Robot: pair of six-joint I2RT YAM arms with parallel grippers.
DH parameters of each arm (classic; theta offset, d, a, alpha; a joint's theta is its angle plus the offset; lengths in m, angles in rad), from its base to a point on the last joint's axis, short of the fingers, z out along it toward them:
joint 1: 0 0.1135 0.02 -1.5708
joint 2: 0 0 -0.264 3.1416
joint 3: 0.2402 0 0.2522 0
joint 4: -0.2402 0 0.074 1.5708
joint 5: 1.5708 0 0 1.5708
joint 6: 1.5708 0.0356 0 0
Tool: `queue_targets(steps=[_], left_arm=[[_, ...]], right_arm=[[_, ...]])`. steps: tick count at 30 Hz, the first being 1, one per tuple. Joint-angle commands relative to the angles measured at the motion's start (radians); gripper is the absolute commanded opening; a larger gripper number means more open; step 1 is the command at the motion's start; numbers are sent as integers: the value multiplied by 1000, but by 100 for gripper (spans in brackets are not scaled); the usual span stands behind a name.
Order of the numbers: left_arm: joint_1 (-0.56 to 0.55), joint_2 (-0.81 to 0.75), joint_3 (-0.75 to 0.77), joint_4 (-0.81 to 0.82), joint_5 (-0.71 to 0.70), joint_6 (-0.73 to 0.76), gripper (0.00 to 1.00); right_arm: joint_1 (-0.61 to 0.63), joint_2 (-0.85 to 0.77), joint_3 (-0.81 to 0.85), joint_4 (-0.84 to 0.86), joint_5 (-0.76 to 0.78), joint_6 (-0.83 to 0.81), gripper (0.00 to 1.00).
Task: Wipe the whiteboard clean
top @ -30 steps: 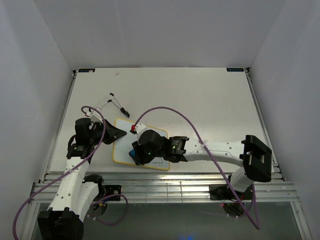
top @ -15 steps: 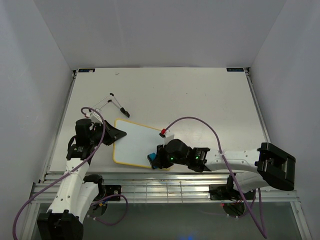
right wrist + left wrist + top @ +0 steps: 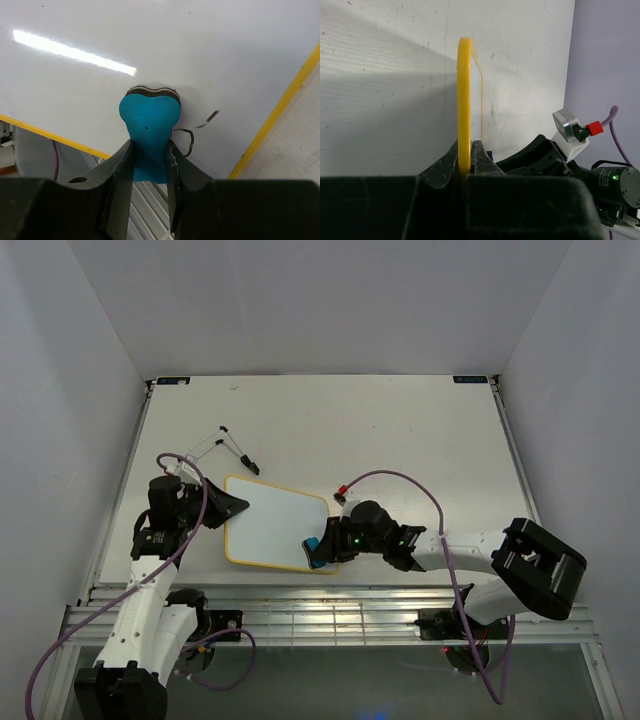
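The whiteboard [image 3: 270, 525], tilted with its left edge raised, looks thin, stiff and slick (likely to skate), so the left gripper [image 3: 465, 152] pinching its rim [image 3: 464, 90] suits; the right gripper [image 3: 149, 145] clamps the eraser [image 3: 149, 115] on its near corner

Left gripper [image 3: 234, 506] clamps whiteboard [image 3: 272, 523] at its 9 o'clock edge; right gripper [image 3: 319, 552] holds blue eraser [image 3: 313, 544] on its 4 o'clock corner.

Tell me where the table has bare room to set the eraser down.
Bare: the far half of the table, beyond the whiteboard and right of the thin black-tipped object. Crowded: the near left, where the left gripper clamps the board's edge and the right gripper holds the blue eraser on it.
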State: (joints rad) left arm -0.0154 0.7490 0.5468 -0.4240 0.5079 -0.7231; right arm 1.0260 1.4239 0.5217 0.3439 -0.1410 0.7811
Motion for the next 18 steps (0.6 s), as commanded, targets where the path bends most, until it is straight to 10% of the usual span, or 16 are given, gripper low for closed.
queue_targets(steps=[1, 18], left_arm=[[-17, 1, 15, 18, -155, 105, 0], [-17, 32, 7, 33, -126, 106, 0]], right_arm=[[-38, 126, -136, -287, 81, -85, 8], [-104, 70, 36, -293, -144, -213, 8]])
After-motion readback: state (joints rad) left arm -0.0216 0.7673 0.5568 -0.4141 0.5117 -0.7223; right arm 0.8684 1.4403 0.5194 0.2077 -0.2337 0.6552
